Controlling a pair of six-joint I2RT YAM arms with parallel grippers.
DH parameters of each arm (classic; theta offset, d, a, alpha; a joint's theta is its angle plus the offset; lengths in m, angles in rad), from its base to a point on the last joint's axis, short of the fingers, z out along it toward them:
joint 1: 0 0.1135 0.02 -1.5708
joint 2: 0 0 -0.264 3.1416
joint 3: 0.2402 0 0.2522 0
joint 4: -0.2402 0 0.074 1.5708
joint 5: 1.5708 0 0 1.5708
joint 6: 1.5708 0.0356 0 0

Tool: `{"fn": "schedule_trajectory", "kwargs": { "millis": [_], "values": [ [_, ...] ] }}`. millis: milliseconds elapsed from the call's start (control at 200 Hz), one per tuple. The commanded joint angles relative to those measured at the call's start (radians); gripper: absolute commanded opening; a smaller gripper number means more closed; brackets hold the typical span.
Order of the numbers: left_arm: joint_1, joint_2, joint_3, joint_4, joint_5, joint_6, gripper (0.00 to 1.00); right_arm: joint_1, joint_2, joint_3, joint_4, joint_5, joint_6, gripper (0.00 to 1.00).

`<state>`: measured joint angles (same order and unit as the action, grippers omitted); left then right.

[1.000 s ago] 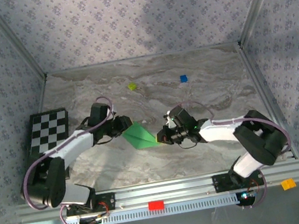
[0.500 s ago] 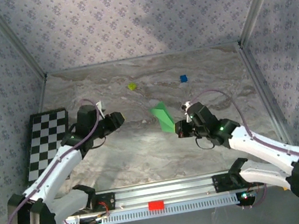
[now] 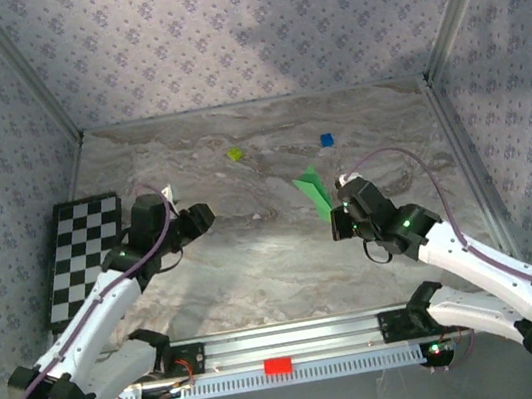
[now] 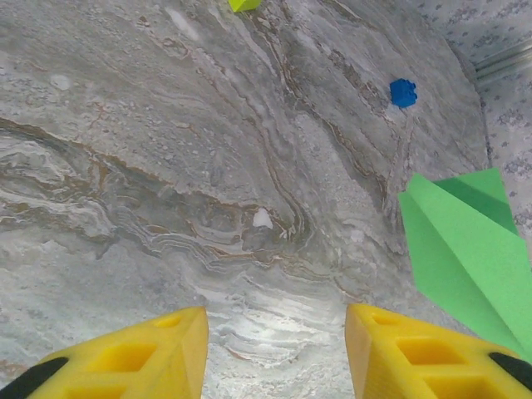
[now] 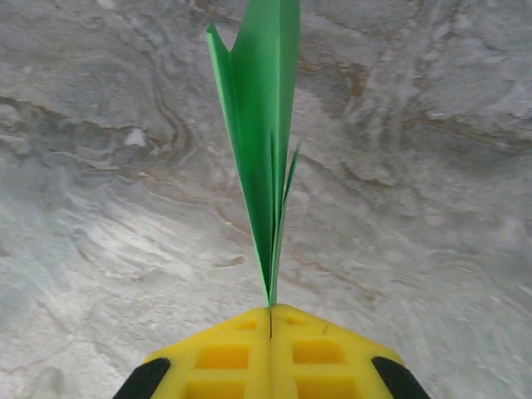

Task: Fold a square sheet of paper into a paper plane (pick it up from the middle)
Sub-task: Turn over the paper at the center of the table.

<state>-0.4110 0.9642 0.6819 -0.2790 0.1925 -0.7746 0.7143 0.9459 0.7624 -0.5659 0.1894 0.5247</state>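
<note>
A checkerboard (image 3: 82, 254) lies along the left edge of the marble tabletop (image 3: 257, 272). Just right of it the left claw (image 3: 203, 215) hangs with its yellow fingers (image 4: 150, 357) spread apart, bare stone between them, gripping nothing. Further back sit a small yellow-green block (image 3: 234, 153) and a blue block (image 3: 326, 139). Right of centre, the green paper plane (image 3: 314, 192) sticks out from the right claw (image 3: 338, 220), which is pressed tight on its narrow end.

Bright green paper plane (image 5: 262, 150), grey-veined marble table (image 3: 257, 272), black-and-white checkerboard (image 3: 80, 254), blue block (image 3: 326, 139), seemingly floral lilac walls (image 3: 239, 32)
</note>
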Motion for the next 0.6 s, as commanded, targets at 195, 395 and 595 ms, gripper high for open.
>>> {"fn": "schedule_trajectory", "kwargs": {
  "millis": [195, 395, 595],
  "values": [
    [0.033, -0.035, -0.024, -0.035, -0.014, 0.008, 0.48, 0.078, 0.107, 0.106, -0.174, 0.258, -0.069, 0.06],
    [0.060, -0.053, -0.051, -0.032, -0.005, 0.002, 0.50, 0.204, 0.254, 0.212, -0.280, 0.494, -0.077, 0.06],
    [0.075, -0.050, -0.054, -0.034, 0.009, 0.003, 0.51, 0.278, 0.363, 0.271, -0.344, 0.617, -0.069, 0.04]
  ]
}}
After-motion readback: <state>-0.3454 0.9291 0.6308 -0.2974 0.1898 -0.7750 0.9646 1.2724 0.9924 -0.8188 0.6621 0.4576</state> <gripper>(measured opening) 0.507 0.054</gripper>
